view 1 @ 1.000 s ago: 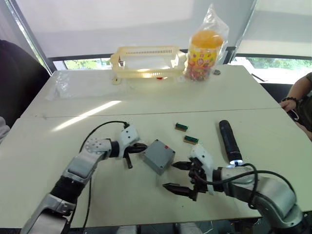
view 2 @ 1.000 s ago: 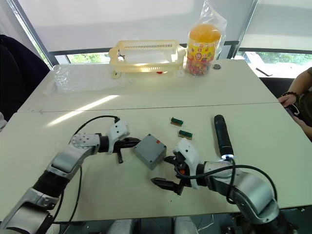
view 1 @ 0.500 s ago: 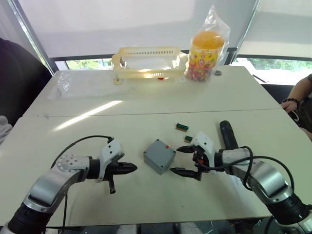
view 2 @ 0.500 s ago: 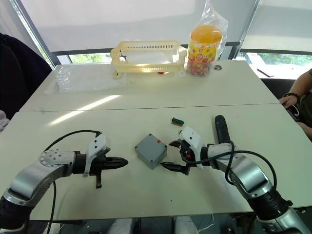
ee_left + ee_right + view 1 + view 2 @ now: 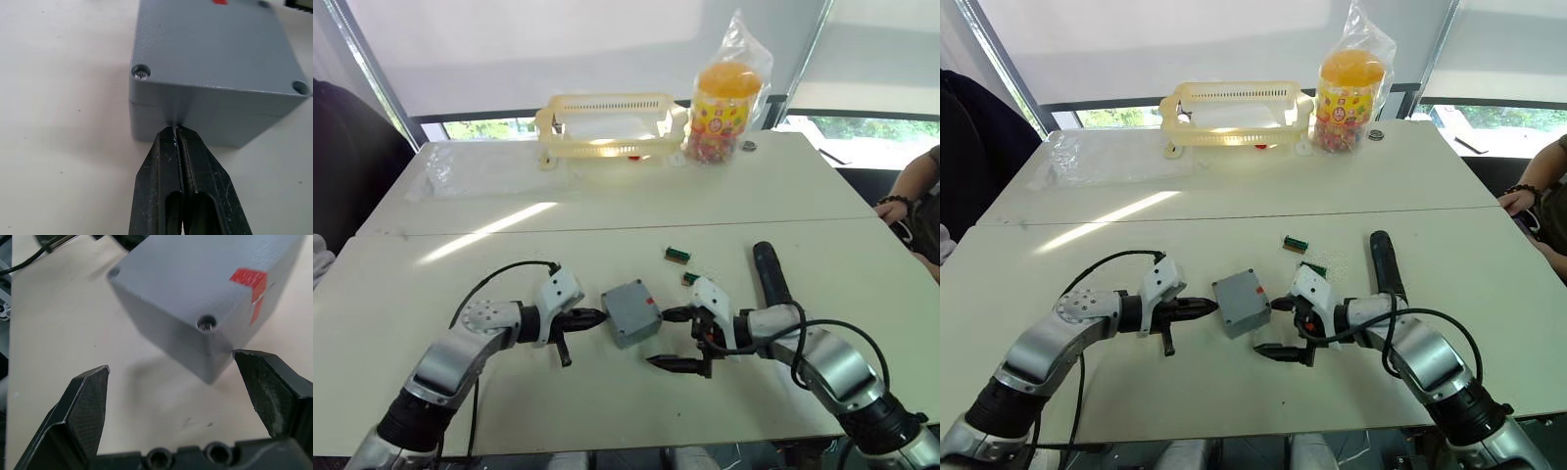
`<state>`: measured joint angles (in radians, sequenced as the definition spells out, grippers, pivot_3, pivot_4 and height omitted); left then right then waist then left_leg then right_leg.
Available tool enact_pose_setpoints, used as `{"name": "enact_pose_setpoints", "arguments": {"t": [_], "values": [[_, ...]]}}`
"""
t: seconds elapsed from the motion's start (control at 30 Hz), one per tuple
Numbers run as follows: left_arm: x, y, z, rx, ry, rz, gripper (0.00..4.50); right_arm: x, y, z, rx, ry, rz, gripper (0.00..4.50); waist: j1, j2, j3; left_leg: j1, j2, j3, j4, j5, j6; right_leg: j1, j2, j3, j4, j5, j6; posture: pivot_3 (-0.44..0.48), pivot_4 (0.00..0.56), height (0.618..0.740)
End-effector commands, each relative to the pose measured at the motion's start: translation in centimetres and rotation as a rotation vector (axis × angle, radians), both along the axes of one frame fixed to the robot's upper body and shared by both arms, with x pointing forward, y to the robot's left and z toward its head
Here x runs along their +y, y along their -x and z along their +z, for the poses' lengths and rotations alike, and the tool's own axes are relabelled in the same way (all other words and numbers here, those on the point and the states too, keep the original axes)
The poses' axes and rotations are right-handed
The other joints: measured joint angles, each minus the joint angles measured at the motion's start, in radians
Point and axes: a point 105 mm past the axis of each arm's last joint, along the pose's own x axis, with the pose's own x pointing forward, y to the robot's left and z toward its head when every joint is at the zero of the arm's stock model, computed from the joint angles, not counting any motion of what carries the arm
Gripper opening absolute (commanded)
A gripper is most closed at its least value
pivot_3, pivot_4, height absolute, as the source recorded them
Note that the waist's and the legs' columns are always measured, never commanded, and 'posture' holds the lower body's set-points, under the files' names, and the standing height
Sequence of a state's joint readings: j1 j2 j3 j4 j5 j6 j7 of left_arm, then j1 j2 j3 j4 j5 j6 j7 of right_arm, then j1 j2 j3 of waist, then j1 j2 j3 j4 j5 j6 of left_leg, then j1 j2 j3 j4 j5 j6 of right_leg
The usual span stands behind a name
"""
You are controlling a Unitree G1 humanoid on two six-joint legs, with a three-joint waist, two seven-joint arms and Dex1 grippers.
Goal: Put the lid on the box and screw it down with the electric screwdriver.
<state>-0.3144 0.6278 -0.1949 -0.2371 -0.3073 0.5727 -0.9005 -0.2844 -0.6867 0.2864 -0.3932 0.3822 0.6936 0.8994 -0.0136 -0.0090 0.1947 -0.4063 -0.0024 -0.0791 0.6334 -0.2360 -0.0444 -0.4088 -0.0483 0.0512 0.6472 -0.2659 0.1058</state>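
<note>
The grey box [image 5: 631,313] sits mid-table with the lid [image 5: 215,44] seated on top, screw heads in its corners and a red mark at one edge. My left gripper [image 5: 597,315] is shut with nothing held, its tips touching the box's left side wall just under the lid seam [image 5: 175,128]. My right gripper [image 5: 663,338] is open to the right of the box, one fingertip [image 5: 266,387] near the red-marked corner and the other fingertip [image 5: 88,401] nearer me. The black electric screwdriver [image 5: 771,279] lies on the table behind my right arm.
Two small green-brown blocks [image 5: 677,256] [image 5: 690,279] lie behind the box. A yellow basket [image 5: 607,122], a bagged orange jar [image 5: 724,98] and a clear plastic bag [image 5: 440,171] stand at the back. A person's hand [image 5: 899,209] rests at the right edge.
My left gripper, pulled back from the box half a second ago, has returned right and touches its left wall. The right gripper has shifted slightly nearer me. The box has turned a little clockwise.
</note>
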Motion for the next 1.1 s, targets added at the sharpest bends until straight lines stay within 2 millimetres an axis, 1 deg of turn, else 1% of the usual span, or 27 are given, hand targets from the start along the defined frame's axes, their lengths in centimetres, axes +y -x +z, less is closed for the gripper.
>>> {"name": "enact_pose_setpoints", "arguments": {"t": [0.03,0.17,0.33,0.5,0.57,0.63,0.7,0.77,0.8,0.87,0.9,0.97,1.03,1.07,1.1], "values": [[-0.6,-0.2,0.7,-0.052,0.002,-0.037,0.0,1.1,1.3,1.2,-0.022,-0.049,0.037,4.43,0.0,0.0,0.0,0.0,0.0,0.0,0.0,0.0,0.0,0.0,0.0,0.0,0.0,0.0,0.0,0.0,0.15,0.74],[-0.5,-0.4,0.7,-0.062,-0.001,-0.04,0.0,1.3,1.5,1.2,-0.015,-0.059,0.017,4.43,0.0,0.0,0.0,0.0,0.0,0.0,0.0,0.0,0.0,0.0,0.0,0.0,0.0,0.0,0.0,0.0,0.15,0.74],[-0.7,-0.4,1.0,-0.059,0.018,-0.033,0.0,1.2,1.3,1.1,-0.024,-0.051,-0.002,4.43,0.0,0.0,0.0,0.0,0.0,0.0,0.0,0.0,0.0,0.0,0.0,0.0,0.0,0.0,0.0,0.0,0.15,0.74],[0.2,0.6,0.9,-0.037,-0.006,-0.038,0.0,0.0,0.9,1.6,-0.056,-0.023,-0.025,4.43,0.0,0.0,0.0,0.0,0.0,0.0,0.0,0.0,0.0,0.0,0.0,0.0,0.0,0.0,0.0,0.0,0.15,0.74],[1.0,0.8,1.5,-0.037,-0.011,-0.027,0.0,-1.0,0.6,2.5,-0.071,-0.021,-0.041,4.43,0.0,0.0,0.0,0.0,0.0,0.0,0.0,0.0,0.0,0.0,0.0,0.0,0.0,0.0,0.0,0.0,0.15,0.74],[2.0,0.7,2.9,-0.045,0.01,-0.005,0.0,-2.2,0.2,4.4,-0.074,-0.046,-0.067,4.43,0.001,0.0,0.0,0.0,0.0,0.0,0.0,0.0,0.0,0.0,0.0,0.0,0.0,0.0,0.0,0.0,0.15,0.74],[2.4,0.7,4.3,-0.051,0.041,0.005,0.0,-3.2,-0.2,6.0,-0.063,-0.085,-0.094,4.43,0.0,0.0,0.0,0.0,0.0,0.0,0.0,0.0,0.0,0.0,0.0,0.0,0.0,0.0,0.0,0.0,0.15,0.74],[2.6,0.6,6.0,-0.069,0.086,0.01,0.0,-4.2,-1.4,8.1,-0.034,-0.174,-0.154,4.43,0.0,0.0,0.0,0.0,0.0,0.0,0.001,0.0,0.0,0.0,0.0,0.0,0.0,0.0,0.0,0.0,0.15,0.74],[2.6,0.4,7.1,-0.085,0.117,0.017,0.0,-4.9,-2.9,9.2,-0.053,-0.221,-0.218,4.43,-0.001,0.0,0.0,0.0,0.0,0.0,0.001,0.0,0.0,0.0,0.0,0.0,0.0,0.0,0.0,0.0,0.15,0.74],[2.6,-0.2,9.1,-0.115,0.169,0.038,0.0,-5.7,-5.8,9.8,-0.121,-0.236,-0.303,4.43,-0.002,-0.001,0.0,0.001,0.0,0.0,0.001,0.0,0.0,0.001,0.0,0.0,0.001,0.0,0.0,0.0,0.15,0.74],[2.5,-0.3,9.6,-0.12,0.182,0.044,0.0,-5.8,-6.6,9.8,-0.145,-0.227,-0.323,4.43,-0.003,-0.001,0.0,0.001,0.0,0.0,0.002,0.0,0.0,0.001,0.0,0.0,0.001,0.0,0.0,0.0,0.15,0.74],[2.1,-0.5,10.5,-0.129,0.204,0.043,0.0,-5.4,-8.9,9.0,-0.185,-0.215,-0.364,4.43,-0.004,-0.001,0.0,0.001,0.0,0.0,0.001,0.0,0.0,0.001,0.0,0.0,0.0,0.0,0.0,0.0,0.15,0.74],[1.9,-0.5,10.8,-0.133,0.21,0.043,0.0,-4.9,-10.3,8.2,-0.205,-0.204,-0.377,4.43,-0.008,-0.001,0.0,0.001,0.0,0.0,0.0,0.0,0.0,0.001,0.0,0.0,0.0,0.0,0.0,0.0,0.15,0.74],[1.8,-0.5,10.9,-0.132,0.211,0.045,0.0,-4.7,-10.7,8.0,-0.214,-0.198,-0.378,4.43,-0.008,-0.001,0.0,0.001,0.0,0.001,0.0,0.0,0.0,0.0,0.0,0.0,0.001,0.0,0.0,0.0,0.15,0.74],[1.7,-0.6,10.9,-0.139,0.202,0.05,0.0,-4.4,-11.6,7.6,-0.225,-0.194,-0.395,4.43,-0.009,-0.001,0.0,0.0,0.0,0.001,0.0,0.0,0.0,-0.001,0.0,0.0,0.001,0.0,0.0,0.0,0.15,0.74]]}}
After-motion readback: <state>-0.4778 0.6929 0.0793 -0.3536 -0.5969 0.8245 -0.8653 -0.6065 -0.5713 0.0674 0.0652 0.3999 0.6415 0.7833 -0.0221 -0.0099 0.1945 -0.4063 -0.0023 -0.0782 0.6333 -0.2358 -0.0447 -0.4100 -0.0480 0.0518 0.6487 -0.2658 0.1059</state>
